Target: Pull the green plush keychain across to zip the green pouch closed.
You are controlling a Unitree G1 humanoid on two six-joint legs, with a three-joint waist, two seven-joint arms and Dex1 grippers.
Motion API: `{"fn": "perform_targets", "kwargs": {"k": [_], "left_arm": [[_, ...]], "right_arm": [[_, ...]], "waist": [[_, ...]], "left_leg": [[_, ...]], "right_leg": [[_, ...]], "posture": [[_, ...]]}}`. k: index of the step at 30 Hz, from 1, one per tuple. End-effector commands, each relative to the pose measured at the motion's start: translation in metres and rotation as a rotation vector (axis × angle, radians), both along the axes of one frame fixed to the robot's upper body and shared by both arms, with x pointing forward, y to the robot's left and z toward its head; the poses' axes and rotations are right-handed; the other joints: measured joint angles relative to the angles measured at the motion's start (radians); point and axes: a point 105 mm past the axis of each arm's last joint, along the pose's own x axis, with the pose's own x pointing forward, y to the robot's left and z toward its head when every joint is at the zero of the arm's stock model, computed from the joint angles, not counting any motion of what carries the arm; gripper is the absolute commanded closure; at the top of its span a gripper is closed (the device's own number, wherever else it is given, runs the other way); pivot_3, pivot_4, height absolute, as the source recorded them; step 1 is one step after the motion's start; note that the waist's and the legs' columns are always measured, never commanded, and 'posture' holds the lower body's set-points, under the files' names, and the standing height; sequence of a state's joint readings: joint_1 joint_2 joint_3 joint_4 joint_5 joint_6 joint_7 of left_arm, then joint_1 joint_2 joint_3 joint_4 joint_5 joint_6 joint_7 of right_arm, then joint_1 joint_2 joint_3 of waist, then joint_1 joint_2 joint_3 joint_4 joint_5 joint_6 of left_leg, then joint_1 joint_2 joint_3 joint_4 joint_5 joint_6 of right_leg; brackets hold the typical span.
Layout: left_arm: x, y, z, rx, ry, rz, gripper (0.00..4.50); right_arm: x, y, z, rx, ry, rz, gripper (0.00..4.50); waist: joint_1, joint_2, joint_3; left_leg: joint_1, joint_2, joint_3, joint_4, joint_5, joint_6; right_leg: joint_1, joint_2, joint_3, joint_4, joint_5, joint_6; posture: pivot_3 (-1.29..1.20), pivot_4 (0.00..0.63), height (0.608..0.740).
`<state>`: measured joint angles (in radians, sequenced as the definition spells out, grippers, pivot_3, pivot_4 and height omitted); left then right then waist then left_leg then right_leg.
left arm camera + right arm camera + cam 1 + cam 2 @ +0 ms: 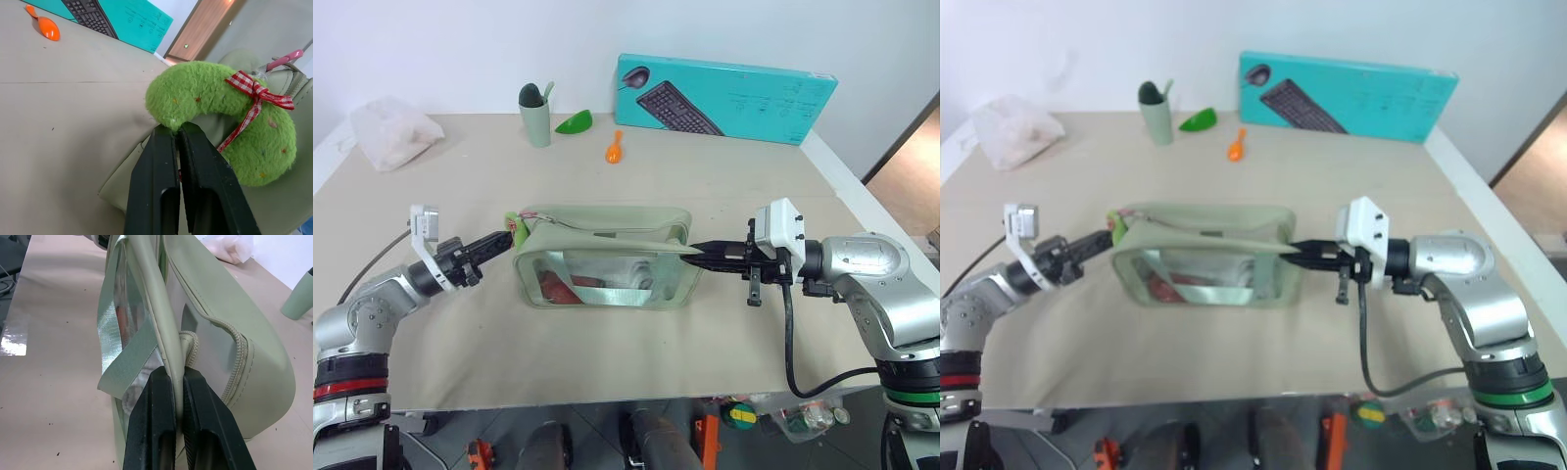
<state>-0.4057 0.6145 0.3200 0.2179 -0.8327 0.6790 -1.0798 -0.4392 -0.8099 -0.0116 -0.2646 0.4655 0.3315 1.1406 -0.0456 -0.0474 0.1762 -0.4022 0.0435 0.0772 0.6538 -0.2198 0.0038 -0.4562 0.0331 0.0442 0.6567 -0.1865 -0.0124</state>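
Note:
The green pouch (607, 274) lies in the middle of the table, and its top zipper gapes open. At its left end hangs the green plush keychain (220, 107), a fuzzy ring with a red checked bow. My left gripper (507, 238) reaches in from the left, and its fingers (161, 166) are shut on the plush's lower edge. From the right, my right gripper (695, 250) is shut on the pouch's folded edge strip (166, 333) at the right end. Red and silvery contents show through the clear front window.
At the back of the table stand a sage cup (535, 117), a green leaf-shaped piece (575, 122), an orange spoon (615, 149) and a teal keyboard box (724, 96). A white plastic bag (391, 132) lies at the back left. The table's front edge runs well in front of the pouch.

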Motion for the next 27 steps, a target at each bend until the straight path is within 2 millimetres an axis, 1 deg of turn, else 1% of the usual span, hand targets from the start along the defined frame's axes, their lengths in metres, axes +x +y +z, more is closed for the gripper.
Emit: {"fn": "perform_targets", "kwargs": {"k": [1,3,5,7,8,10,12,14,17,19,20,23,24,27], "left_arm": [[-0.001,-0.001,0.054,-0.077,-0.195,-0.006,4.4],[-0.006,-0.004,0.081,-0.128,-0.261,-0.034,4.4],[-0.019,-0.018,0.11,-0.147,-0.339,-0.123,4.4],[-0.028,-0.035,0.127,-0.142,-0.361,-0.207,4.4],[-0.03,-0.042,0.13,-0.132,-0.357,-0.233,4.4],[-0.031,-0.053,0.129,-0.1,-0.331,-0.268,4.4],[-0.032,-0.063,0.121,-0.031,-0.303,-0.294,4.4],[-0.03,-0.069,0.111,0.026,-0.279,-0.303,4.4],[-0.022,-0.068,0.097,0.069,-0.228,-0.28,4.4],[-0.015,-0.065,0.094,0.061,-0.208,-0.25,4.4],[-0.014,-0.064,0.096,0.042,-0.202,-0.255,3.79],[-0.014,-0.063,0.102,0.011,-0.21,-0.262,2.86],[-0.014,-0.062,0.103,0.007,-0.213,-0.257,2.45],[-0.013,-0.058,0.109,-0.022,-0.23,-0.246,1.48]], "right_arm": [[-0.006,0.005,0.004,0.0,-0.023,0.027,4.5],[-0.006,0.005,0.004,-0.001,-0.024,0.026,4.5],[-0.005,0.006,0.004,-0.001,-0.025,0.029,4.5],[-0.004,0.008,0.005,0.0,-0.028,0.033,4.5],[-0.004,0.009,0.005,0.0,-0.029,0.034,4.5],[-0.004,0.01,0.006,0.001,-0.031,0.036,4.5],[-0.004,0.01,0.006,0.002,-0.033,0.037,4.5],[-0.004,0.01,0.006,0.003,-0.034,0.037,4.5],[-0.004,0.01,0.007,0.005,-0.039,0.031,4.5],[-0.004,0.009,0.007,0.005,-0.041,0.025,4.5],[-0.004,0.009,0.007,0.005,-0.042,0.024,4.5],[-0.004,0.009,0.007,0.005,-0.042,0.021,4.5],[-0.004,0.009,0.007,0.005,-0.042,0.02,4.5],[-0.004,0.009,0.007,0.006,-0.04,0.02,4.5]], "waist": [[0.001,-0.001,0.0],[0.001,-0.002,0.001],[0.001,-0.002,0.001],[0.0,-0.002,0.001],[-0.002,-0.002,0.001],[-0.004,-0.002,0.001],[-0.004,-0.002,0.001],[-0.003,-0.002,0.001],[-0.003,-0.002,0.001],[-0.002,-0.002,0.001],[-0.002,-0.002,0.001],[-0.002,-0.002,0.001],[-0.002,-0.002,0.001],[-0.002,-0.002,0.001]], "left_leg": [[0.0,0.0,0.0,0.0,0.0,0.0],[-0.001,0.0,-0.001,0.001,0.0,0.0],[-0.001,0.0,-0.001,0.001,0.0,0.0],[-0.001,-0.001,0.0,0.001,0.0,0.0],[-0.001,-0.001,0.0,0.001,0.0,0.0],[0.0,-0.001,0.002,0.0,0.0,0.0],[0.001,-0.001,0.001,0.0,0.0,0.0],[0.001,0.0,0.0,0.0,0.0,0.0],[0.001,0.001,0.0,0.0,0.0,0.0],[0.001,0.001,-0.001,0.0,0.0,0.0],[0.001,0.001,-0.001,0.0,0.0,0.0],[0.001,0.002,-0.001,0.0,0.0,0.0],[0.001,0.002,-0.001,0.0,0.0,0.0],[0.001,0.002,-0.001,0.0,0.0,0.0]], "right_leg": [[0.0,0.0,0.0,0.0,0.0,0.0],[0.0,0.0,-0.001,0.0,0.001,0.002],[0.0,0.0,0.0,0.0,0.003,0.005],[0.0,0.0,0.001,0.0,0.004,0.006],[0.0,-0.001,0.001,0.0,0.004,0.006],[0.0,0.0,0.003,0.0,0.004,0.006],[0.0,0.001,0.003,0.0,0.004,0.006],[0.0,0.002,0.002,0.0,0.004,0.006],[0.0,0.004,0.002,0.0,0.003,0.006],[0.0,0.006,0.002,0.0,0.003,0.005],[0.0,0.006,0.002,0.0,0.003,0.005],[0.0,0.007,0.002,0.0,0.003,0.005],[0.0,0.006,0.002,0.0,0.003,0.005],[0.0,0.006,0.003,0.0,0.003,0.005]], "posture": [[0.0,0.15,0.74],[0.0,0.15,0.74],[0.0,0.15,0.74],[0.0,0.15,0.74],[0.0,0.15,0.74],[0.0,0.15,0.74],[0.0,0.15,0.74],[0.0,0.15,0.74],[0.0,0.15,0.74],[0.0,0.15,0.74],[0.0,0.15,0.74],[0.0,0.15,0.74],[0.0,0.15,0.74],[0.0,0.15,0.74]]}}
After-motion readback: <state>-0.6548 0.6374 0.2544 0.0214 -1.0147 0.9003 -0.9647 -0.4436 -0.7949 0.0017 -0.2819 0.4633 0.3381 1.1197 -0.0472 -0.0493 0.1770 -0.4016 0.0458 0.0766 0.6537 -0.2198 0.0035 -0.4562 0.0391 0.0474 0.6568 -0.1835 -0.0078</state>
